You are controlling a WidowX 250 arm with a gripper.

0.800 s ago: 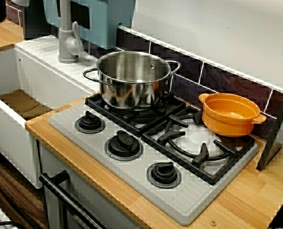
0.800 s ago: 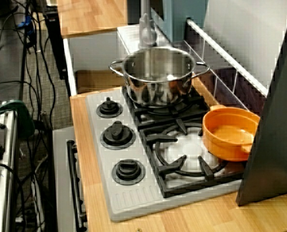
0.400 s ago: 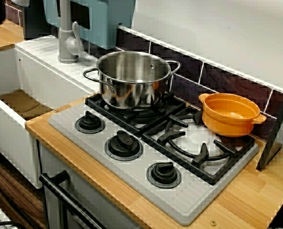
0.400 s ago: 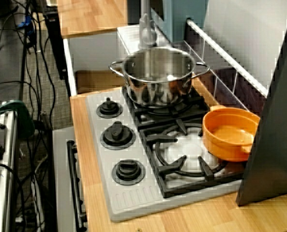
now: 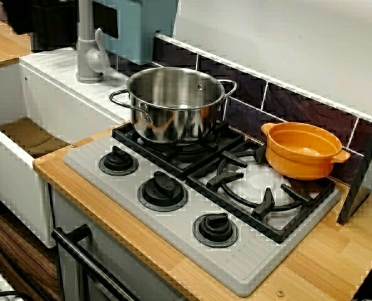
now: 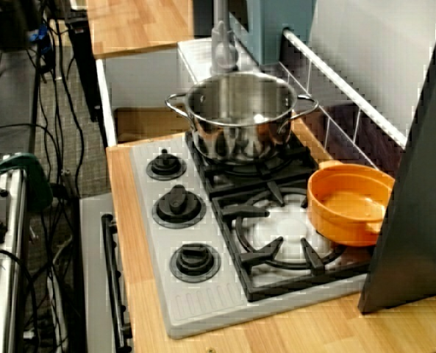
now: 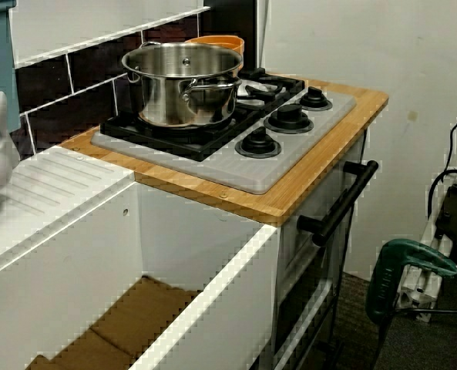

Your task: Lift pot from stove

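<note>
Pot (image 5: 304, 150) sits on the stove's (image 5: 198, 207) back right corner, overhanging the grate beside the steel pot (image 5: 172, 104). Risk: a rim grab could tip it off that perch, or nudge the neighbour. My gripper is a dark blur at the top left, so I cannot tell its pose or the fingers' opening.

The claw of the robot shows as a dark blur at the top left of image 0.
</note>
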